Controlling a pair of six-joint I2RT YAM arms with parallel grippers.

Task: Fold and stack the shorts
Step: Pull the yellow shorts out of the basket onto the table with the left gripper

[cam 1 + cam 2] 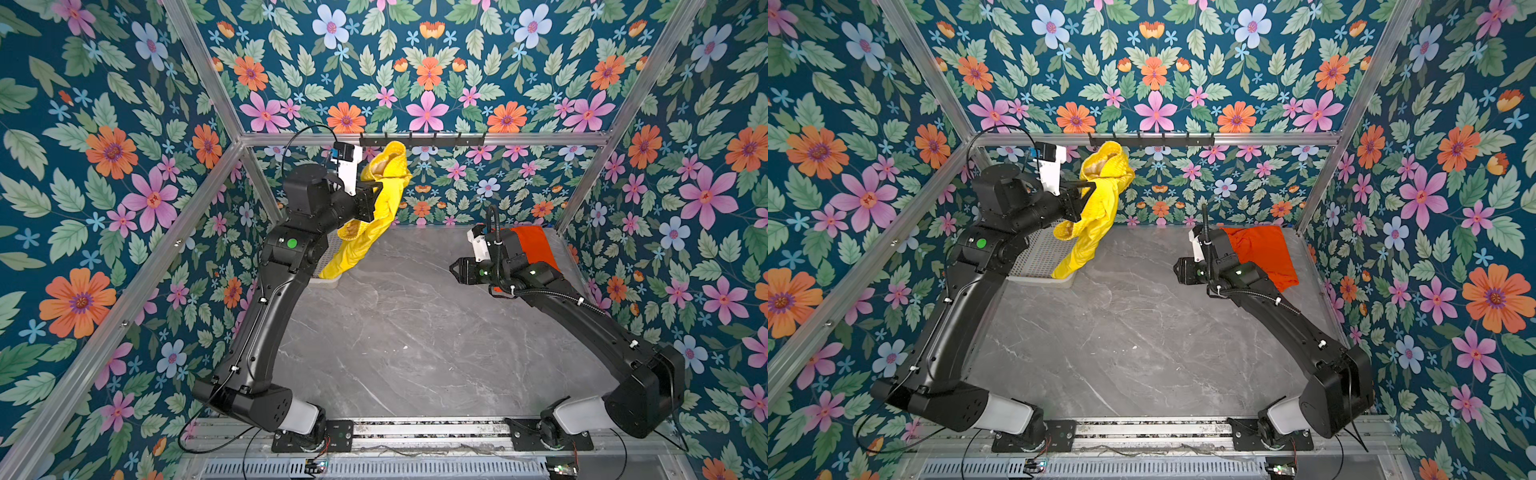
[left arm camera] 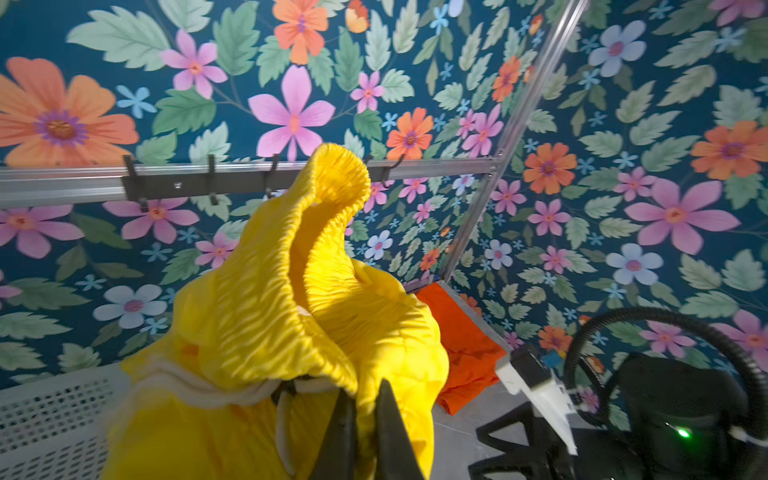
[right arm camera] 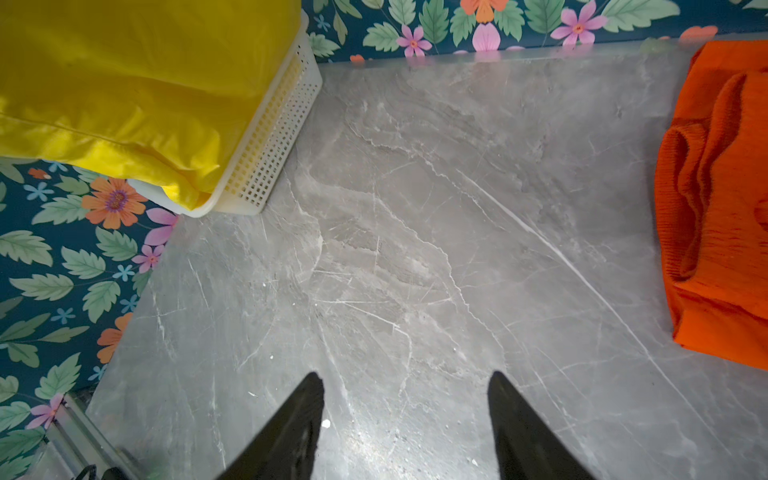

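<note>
Aloft, glossy yellow shorts (image 1: 384, 212), ribbed waistband (image 1: 390, 153) uppermost, in left jaws.

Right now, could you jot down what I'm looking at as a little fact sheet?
left claw: shut on the yellow shorts, holding them up high
lower end of the yellow shorts: hangs into the white perforated basket
right claw: open, empty, over the grey marble table
orange shorts: lying at the table's far right corner, partly hidden by the right arm
stack: not yet made
</note>
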